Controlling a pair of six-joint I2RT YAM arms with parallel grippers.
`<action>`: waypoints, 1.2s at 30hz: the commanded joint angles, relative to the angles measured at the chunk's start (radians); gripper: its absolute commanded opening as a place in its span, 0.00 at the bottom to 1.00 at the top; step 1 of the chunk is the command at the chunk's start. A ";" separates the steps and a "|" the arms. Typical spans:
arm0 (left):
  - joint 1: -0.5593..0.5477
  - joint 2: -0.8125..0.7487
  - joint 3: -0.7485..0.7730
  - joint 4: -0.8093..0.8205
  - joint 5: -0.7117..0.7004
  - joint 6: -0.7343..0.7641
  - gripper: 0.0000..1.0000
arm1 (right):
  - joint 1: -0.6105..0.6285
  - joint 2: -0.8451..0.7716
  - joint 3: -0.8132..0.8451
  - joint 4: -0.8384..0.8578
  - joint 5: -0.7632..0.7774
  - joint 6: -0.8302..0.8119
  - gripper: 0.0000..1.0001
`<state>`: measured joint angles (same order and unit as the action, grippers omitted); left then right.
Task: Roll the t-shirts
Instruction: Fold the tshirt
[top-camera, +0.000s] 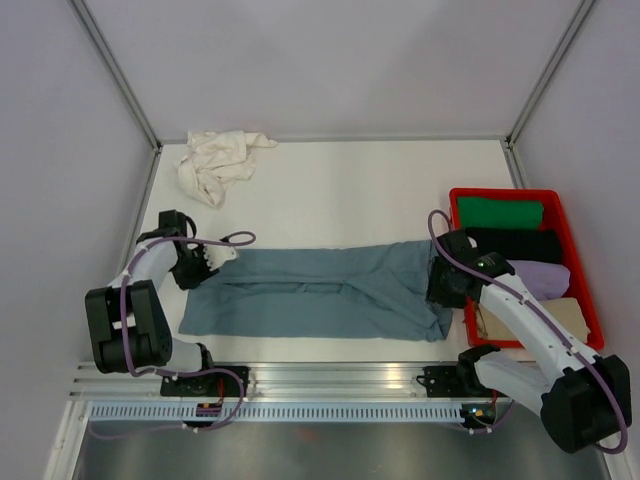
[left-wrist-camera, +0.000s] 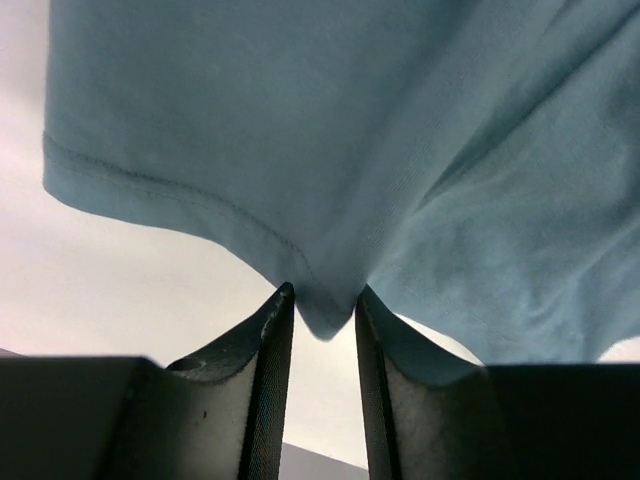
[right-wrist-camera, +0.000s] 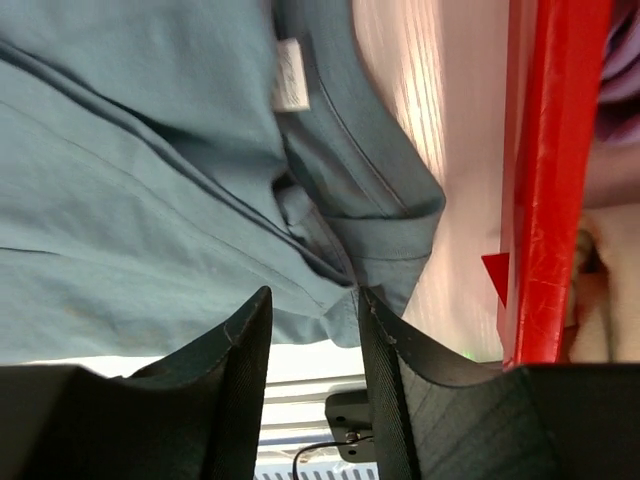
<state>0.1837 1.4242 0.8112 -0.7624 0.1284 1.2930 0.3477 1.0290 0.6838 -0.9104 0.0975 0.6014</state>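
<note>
The slate-blue t-shirt (top-camera: 320, 292) lies mid-table, folded into a long strip, not yet rolled. My left gripper (left-wrist-camera: 322, 295) is open around its hem corner. My right gripper (right-wrist-camera: 312, 295) hovers open above the collar end. The cream-white t-shirt (top-camera: 215, 163) waits crumpled, far left.

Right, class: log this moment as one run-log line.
left claw: blue tee corner in gap, grip unclear | right claw: open above collar end | white tee: crumpled, far left | red bin: folded clothes
</note>
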 joint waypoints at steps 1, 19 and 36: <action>0.007 -0.053 0.037 -0.078 -0.024 0.068 0.37 | 0.007 -0.012 0.117 0.028 0.041 -0.055 0.47; 0.007 -0.090 0.163 -0.218 0.016 -0.047 0.42 | 0.085 0.555 0.293 0.536 -0.275 -0.394 0.69; 0.007 -0.068 0.171 -0.210 0.008 -0.070 0.43 | 0.086 0.450 0.117 0.613 -0.410 -0.275 0.19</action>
<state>0.1860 1.3552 0.9630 -0.9569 0.1108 1.2461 0.4301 1.5303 0.8192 -0.3309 -0.2768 0.2916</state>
